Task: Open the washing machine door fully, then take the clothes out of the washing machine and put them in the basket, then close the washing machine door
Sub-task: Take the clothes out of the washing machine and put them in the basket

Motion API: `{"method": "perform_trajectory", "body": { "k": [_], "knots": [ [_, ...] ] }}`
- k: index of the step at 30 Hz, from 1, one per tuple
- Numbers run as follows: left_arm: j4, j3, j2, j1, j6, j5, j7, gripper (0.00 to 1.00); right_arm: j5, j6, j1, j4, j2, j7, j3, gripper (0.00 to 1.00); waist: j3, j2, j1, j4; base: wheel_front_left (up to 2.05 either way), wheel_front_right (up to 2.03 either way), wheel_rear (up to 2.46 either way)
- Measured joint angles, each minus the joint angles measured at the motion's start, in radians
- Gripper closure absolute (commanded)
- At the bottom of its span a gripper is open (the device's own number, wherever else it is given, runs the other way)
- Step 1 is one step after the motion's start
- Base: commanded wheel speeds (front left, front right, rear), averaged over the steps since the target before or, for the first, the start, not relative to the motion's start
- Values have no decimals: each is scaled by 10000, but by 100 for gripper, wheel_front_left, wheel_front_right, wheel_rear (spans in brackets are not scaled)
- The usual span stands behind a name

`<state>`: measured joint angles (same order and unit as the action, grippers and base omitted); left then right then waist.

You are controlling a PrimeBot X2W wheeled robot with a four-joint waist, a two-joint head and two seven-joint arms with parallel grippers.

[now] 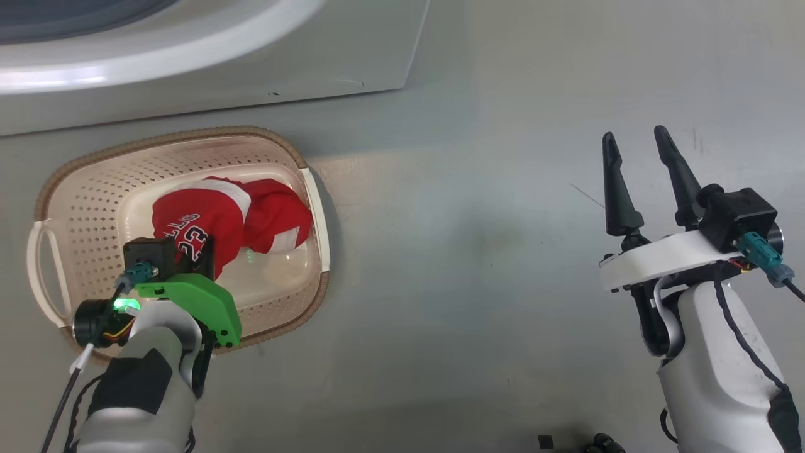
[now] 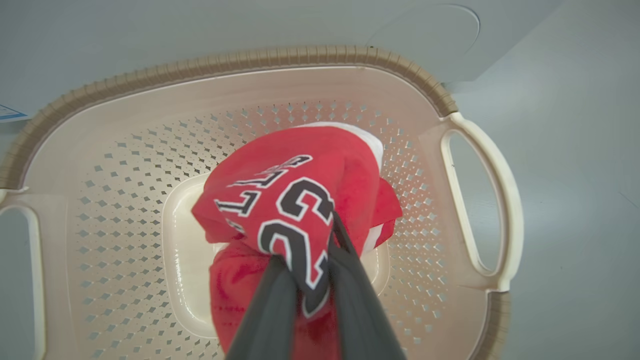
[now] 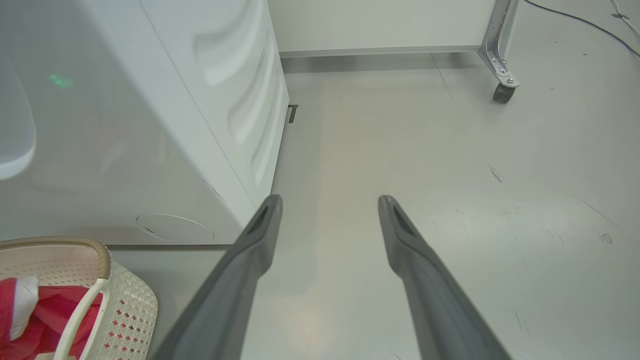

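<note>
Left claw (image 2: pixel 306 240): at the end of a pale forearm with a green wrist plate (image 1: pixel 195 299). It reaches down into the basket, with both dark fingers pressed together on a fold of fabric.
Held item: the clothes (image 2: pixel 300 170), pinched at the jersey panel bearing the white-edged number 23.
Clothes, location: a bunched red bundle with strips of white cloth, inside the basket and over its smooth base. Whether it lies on the base or hangs just above it cannot be told.
Basket (image 1: pixel 188 135): cream plastic with perforated walls, a brown woven-look rim and a loop handle at each short end. It stands on the floor just in front of the washing machine.
Right claw (image 1: pixel 634 135): spread wide and holding nothing, over bare floor, well apart from the basket on the robot's right side.
Floor (image 1: pixel 471 251): grey and glossy, with a few scuff marks.
Washing machine (image 1: pixel 251 69): white cabinet, its front panel just beyond the far rim of the basket. There is a round cover (image 3: pixel 175 227) low on the front, near the corner.
Blue sticker (image 2: pixel 10 112): at the machine's base, beside the basket rim.
Caster (image 3: pixel 501 92): a small dark wheel under a metal frame leg, far across the floor past the machine's side.
Cable (image 3: pixel 575 20): dark, lying on the floor beyond the caster.
</note>
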<state>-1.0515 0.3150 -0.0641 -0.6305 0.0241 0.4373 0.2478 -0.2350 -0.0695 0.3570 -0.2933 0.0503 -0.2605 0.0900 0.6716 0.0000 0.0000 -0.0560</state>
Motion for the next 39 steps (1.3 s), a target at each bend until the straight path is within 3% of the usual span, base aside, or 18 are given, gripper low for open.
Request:
{"method": "perform_trajectory", "body": {
  "k": [3,4,6,20,39],
  "knots": [
    [-46,-36,-61,-158,-17,0,2,100,0,0,116,113,0,0,-54,0,284,0,0,-70,0,0,0],
    [-59,-38,-79,-213,-23,-4,4,90,0,0,142,132,0,0,-81,0,376,0,0,-90,0,0,0],
    [-75,-44,-86,-326,-73,-36,10,0,0,0,193,157,0,0,-142,0,556,0,0,-125,0,0,0],
    [242,-529,23,-444,-203,-59,12,0,4,-19,323,119,-2,0,-418,0,608,0,0,10,0,0,0],
    [2683,-1423,109,749,-184,-301,13,0,77,-163,230,-332,-2,0,-570,0,-1041,0,0,387,0,0,0]
  ]
}}
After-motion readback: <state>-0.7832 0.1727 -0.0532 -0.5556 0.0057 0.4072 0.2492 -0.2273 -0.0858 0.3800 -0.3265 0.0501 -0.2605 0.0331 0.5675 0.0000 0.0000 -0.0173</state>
